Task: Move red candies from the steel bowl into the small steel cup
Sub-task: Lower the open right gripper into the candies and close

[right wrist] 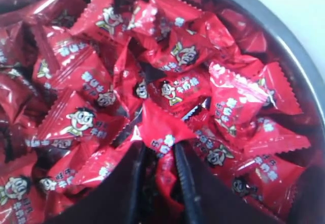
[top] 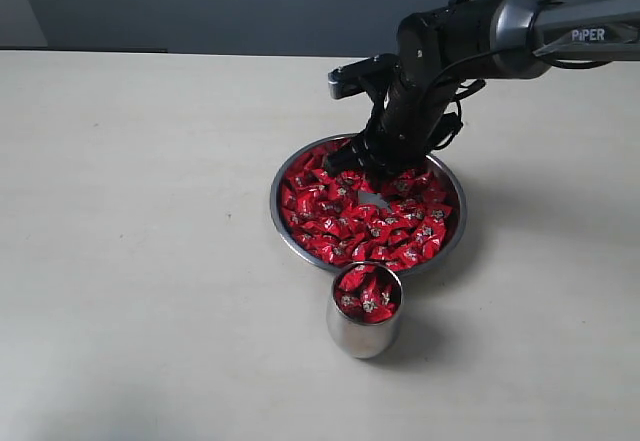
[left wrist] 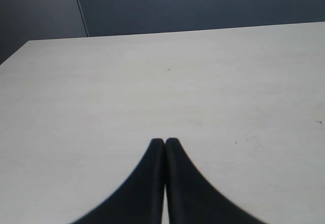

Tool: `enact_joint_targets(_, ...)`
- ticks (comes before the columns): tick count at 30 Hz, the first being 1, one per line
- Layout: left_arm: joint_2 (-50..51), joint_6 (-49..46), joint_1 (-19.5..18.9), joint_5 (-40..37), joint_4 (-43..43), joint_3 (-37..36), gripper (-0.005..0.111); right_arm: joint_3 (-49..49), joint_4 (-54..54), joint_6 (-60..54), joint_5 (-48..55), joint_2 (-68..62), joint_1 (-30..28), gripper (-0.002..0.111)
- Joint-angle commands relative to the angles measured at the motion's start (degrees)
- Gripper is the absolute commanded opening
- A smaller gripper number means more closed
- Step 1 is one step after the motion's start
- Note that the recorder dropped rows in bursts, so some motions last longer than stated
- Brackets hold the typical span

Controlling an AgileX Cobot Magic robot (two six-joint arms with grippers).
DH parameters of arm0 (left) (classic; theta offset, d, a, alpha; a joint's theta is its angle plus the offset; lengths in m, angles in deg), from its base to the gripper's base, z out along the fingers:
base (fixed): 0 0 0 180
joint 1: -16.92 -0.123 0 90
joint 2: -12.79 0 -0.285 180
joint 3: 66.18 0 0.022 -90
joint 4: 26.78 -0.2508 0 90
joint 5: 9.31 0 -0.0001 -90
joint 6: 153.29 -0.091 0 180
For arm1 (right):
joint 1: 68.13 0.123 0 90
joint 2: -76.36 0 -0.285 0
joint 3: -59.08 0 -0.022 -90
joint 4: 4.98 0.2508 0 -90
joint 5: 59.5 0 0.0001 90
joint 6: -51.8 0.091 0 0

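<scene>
The steel bowl [top: 273, 201] sits at the table's middle, piled with red candies [top: 335, 221]. My right gripper [top: 375, 183] reaches down into the pile at the bowl's far side. In the right wrist view this gripper [right wrist: 160, 145] is shut on one red candy [right wrist: 163, 132], whose wrapper is pinched between the two fingers and sticks out past the tips. The bowl's rim [right wrist: 297, 64] curves past behind it. The small steel cup [top: 362, 339] stands upright just in front of the bowl, filled to the brim with red candies [top: 367, 294]. My left gripper [left wrist: 164, 141] is shut and empty over bare table.
The pale tabletop [top: 150, 261] spreads wide around the bowl and cup. A dark wall runs behind the table's far edge [top: 200, 53]. The left arm does not show in the exterior view.
</scene>
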Motion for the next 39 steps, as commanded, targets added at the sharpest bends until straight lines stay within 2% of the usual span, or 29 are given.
enact_joint_targets(1, -0.27, 0.11, -0.09, 0.55, -0.11, -0.11, 0.000, 0.30, -0.40, -0.27, 0.10, -0.02, -0.21, -0.001)
enact_joint_targets(3, -0.27, 0.11, -0.09, 0.55, -0.11, -0.11, 0.000, 0.30, -0.40, -0.27, 0.21, -0.57, -0.21, 0.001)
enact_joint_targets(5, -0.27, 0.11, -0.09, 0.55, -0.11, -0.11, 0.000, 0.30, -0.40, -0.27, 0.61, -1.13, -0.21, 0.015)
enact_joint_targets(6, -0.27, 0.11, -0.09, 0.55, -0.11, -0.11, 0.000, 0.30, -0.40, -0.27, 0.61, -1.64, -0.21, 0.030)
enact_joint_targets(8, -0.27, 0.11, -0.09, 0.55, -0.11, -0.11, 0.000, 0.30, -0.40, -0.27, 0.76, -2.34, -0.21, 0.043)
enact_joint_targets(10, -0.27, 0.11, -0.09, 0.55, -0.11, -0.11, 0.000, 0.30, -0.40, -0.27, 0.85, -2.57, -0.21, 0.039)
enact_joint_targets(13, -0.27, 0.11, -0.09, 0.55, -0.11, -0.11, 0.000, 0.30, -0.40, -0.27, 1.27, -2.57, -0.21, 0.021)
enact_joint_targets(16, -0.27, 0.11, -0.09, 0.55, -0.11, -0.11, 0.000, 0.30, -0.40, -0.27, 1.70, -2.57, -0.21, 0.011)
enact_joint_targets(34, -0.27, 0.11, -0.09, 0.55, -0.11, -0.11, 0.000, 0.30, -0.53, -0.27, 1.63, 1.19, -0.21, 0.010)
enact_joint_targets(39, -0.27, 0.11, -0.09, 0.55, -0.11, -0.11, 0.000, 0.30, -0.78, -0.27, 1.63, 3.20, -0.21, 0.000)
